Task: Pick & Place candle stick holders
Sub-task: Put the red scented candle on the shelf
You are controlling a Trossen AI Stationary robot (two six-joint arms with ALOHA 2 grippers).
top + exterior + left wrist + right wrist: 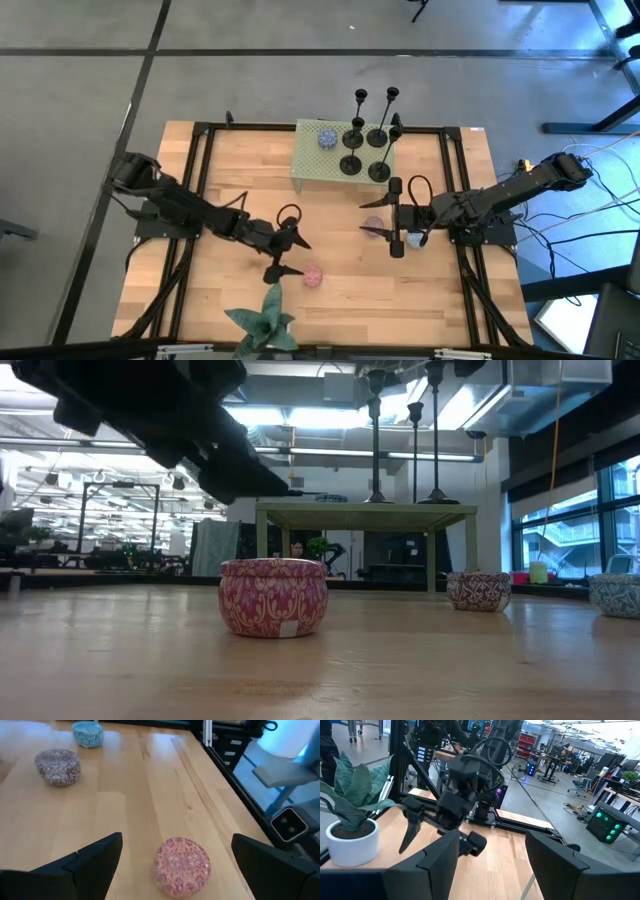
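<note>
1. Filling the middle and lower part of the high view is the pale wooden table point(230, 200) with its black frame. Both dark arms reach in over it from their own sides.
2. Standing at the far middle edge is the small raised green stand point(312, 168). It carries the task's things, so any approach has to clear its top before coming down.
3. Sitting at the near edge is the green star-shaped leafy plant point(262, 322) in its white pot, well apart from the stand. It plays no part in the job.
4. Hovering near the table's middle, the left gripper point(288, 258) has its jaws released and empty. The round pink patterned tin point(314, 275) lies just ahead of it, which is not a target.
5. Hanging between the middle and the stand, the right gripper point(372, 217) has its fingers apart with nothing between them. The round maroon patterned tin point(478, 590) sits below it.
6. Grouped on the stand's right half are the black candle stick holders point(377, 137), with disc bases, thin stems and small cups. All stand upright and untouched, packed close together.
7. My judgement is that the step in hand is the first reach, and that the right gripper is the nearer one.
   - Take an outer holder facing that arm, not one behind its neighbours.
   - Close on the stem low down, near the base, so the tall piece cannot swing.
   - Lift straight up before travelling, since a sideways drag would likely topple the others.
</note>
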